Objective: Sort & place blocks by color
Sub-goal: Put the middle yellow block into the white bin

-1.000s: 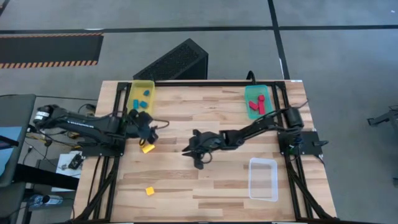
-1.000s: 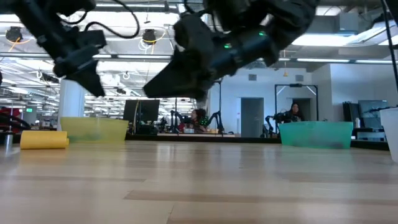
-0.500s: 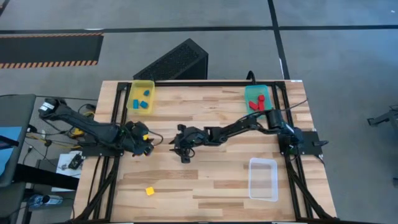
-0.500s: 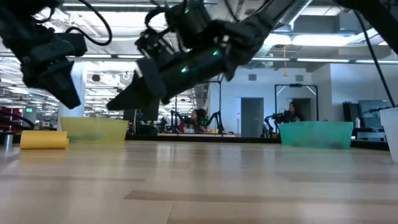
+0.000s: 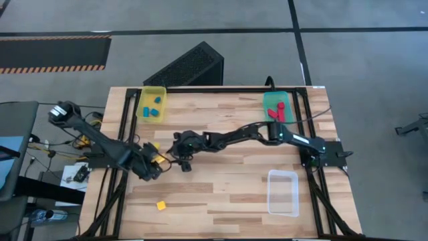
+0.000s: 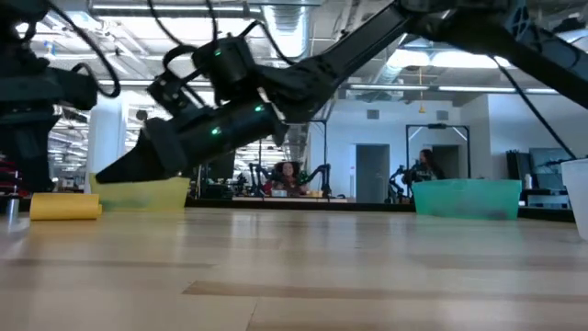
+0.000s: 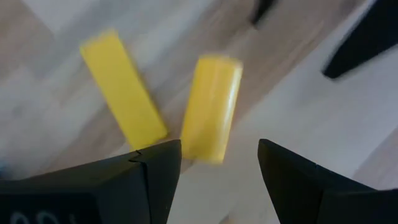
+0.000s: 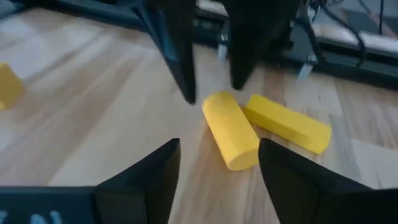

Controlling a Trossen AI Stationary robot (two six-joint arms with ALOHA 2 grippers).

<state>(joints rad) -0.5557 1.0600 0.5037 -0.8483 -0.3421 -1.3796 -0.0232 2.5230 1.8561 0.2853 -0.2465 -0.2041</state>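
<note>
Blocks: two yellow ones lie side by side near the table's left edge, a rounded bar (image 8: 230, 130) and a flat bar (image 8: 287, 123), just apart. My right arm stretches long and low across the table (image 5: 221, 187), its gripper (image 8: 217, 163) spread wide and empty, facing the rounded bar. My left gripper (image 7: 219, 163) hangs over the same pair from the opposite side, fingers parted, holding nothing. Bare wood lies open around them; another yellow block (image 5: 161, 205) sits well apart.

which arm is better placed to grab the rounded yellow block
Right, probably. The right gripper is open and lined up on the rounded yellow block; the left gripper, also open, sits slightly off it.
</note>
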